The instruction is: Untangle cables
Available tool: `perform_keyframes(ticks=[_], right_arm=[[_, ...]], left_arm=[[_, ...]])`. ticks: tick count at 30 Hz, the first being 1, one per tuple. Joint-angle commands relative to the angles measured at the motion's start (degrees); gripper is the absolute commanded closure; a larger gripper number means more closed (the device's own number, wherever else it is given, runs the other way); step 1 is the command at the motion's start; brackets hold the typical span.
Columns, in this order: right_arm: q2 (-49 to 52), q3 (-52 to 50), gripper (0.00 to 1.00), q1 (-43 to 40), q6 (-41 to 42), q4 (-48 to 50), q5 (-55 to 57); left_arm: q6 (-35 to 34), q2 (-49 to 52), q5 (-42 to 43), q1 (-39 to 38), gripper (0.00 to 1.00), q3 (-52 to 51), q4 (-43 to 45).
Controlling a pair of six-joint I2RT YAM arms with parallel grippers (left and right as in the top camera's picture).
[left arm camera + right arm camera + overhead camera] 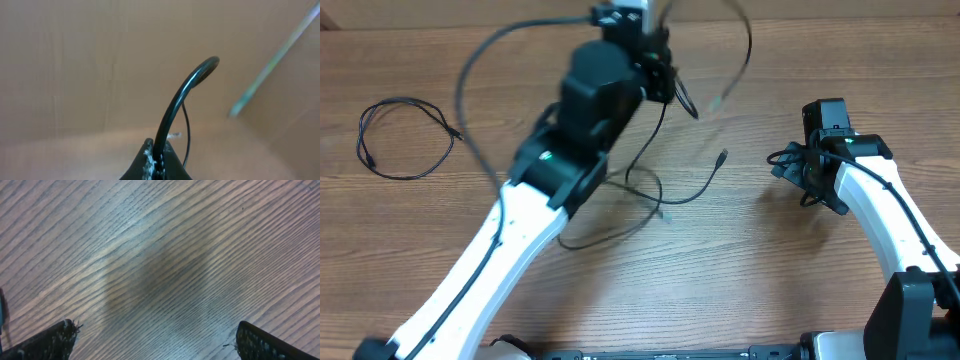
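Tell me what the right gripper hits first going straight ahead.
Likely the bare table: the open right gripper faces only wood in its wrist view, with nothing in between. Depth is unclear.

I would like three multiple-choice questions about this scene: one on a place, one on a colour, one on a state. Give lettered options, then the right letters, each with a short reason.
1. In the overhead view, where on the table does the looped cable lie?
A. far left, alone
B. at the centre
C. far right

2. What colour is the gripped cable in the left gripper?
A. white
B. black
C. red

3. How is the right gripper?
A. shut on a cable
B. open, holding nothing
C. shut, empty

Answers:
1 A: it lies by itself, left of both arms.
2 B: the left wrist view shows a black cord rising from the shut fingers.
3 B: its fingers stand wide apart with only bare wood between them.
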Motion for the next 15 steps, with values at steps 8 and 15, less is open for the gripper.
perform_keyframes(ticks=[8, 15], right_arm=[[-0.5, -0.2, 0.0, -0.4, -0.2, 0.1, 0.8], [-0.5, -0.2, 0.0, -0.4, -0.2, 0.1, 0.8]], left_arm=[[2.7, -7.1, -0.7, 5.2, 0.96, 1.5, 3.8], [2.5, -7.4, 1.9, 6.0, 0.96, 1.5, 7.8]])
